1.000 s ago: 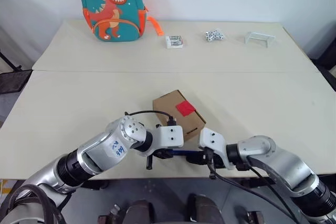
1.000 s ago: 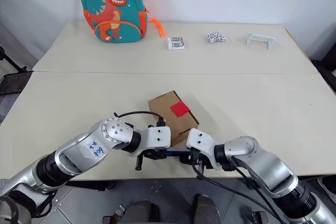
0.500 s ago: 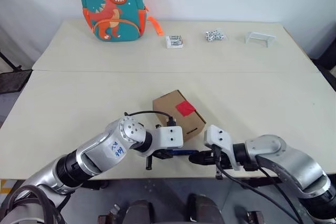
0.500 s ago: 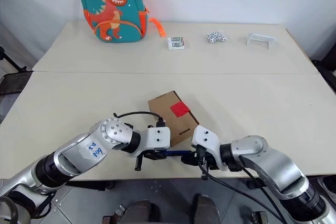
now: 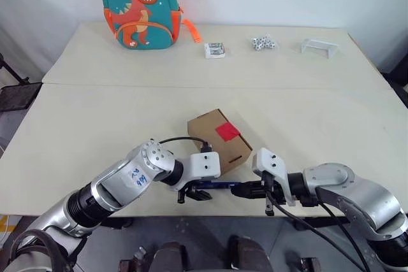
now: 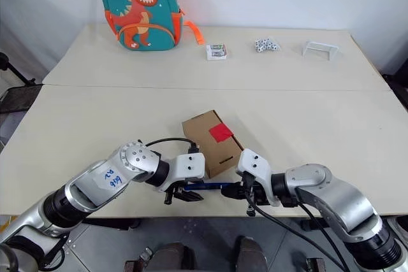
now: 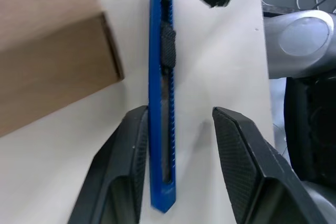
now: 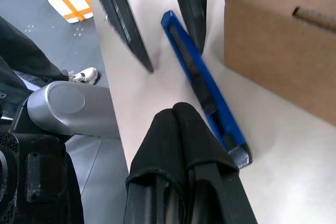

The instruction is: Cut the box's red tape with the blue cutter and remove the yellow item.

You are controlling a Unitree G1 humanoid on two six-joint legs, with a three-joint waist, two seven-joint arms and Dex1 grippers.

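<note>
Your left gripper has its two black fingers spread apart, one on each side of the blue cutter. The cutter lies flat on the table between them; one finger sits right against its side, while the other stands off with bare table showing in between, so nothing is clamped. Your right gripper has its fingers pressed together with nothing between them. Their joined tips sit just beside the cutter's dark end, and you cannot tell from these views whether they touch it.

From the head cameras, the cutter lies along the near edge of the table, between your two grippers, with the left gripper over one end and the right gripper at the other. Just behind it sits the box, a small brown cardboard box turned at an angle, flaps closed. The red tape is a small square patch on the box's top, intact across the seam. The cutter lies close alongside the box's near side without touching it.

Along the far edge of the table, well apart from your work, stand a teal dinosaur backpack with an orange strap, a small printed packet, a cluster of small white dice-like pieces and a small white bracket.
</note>
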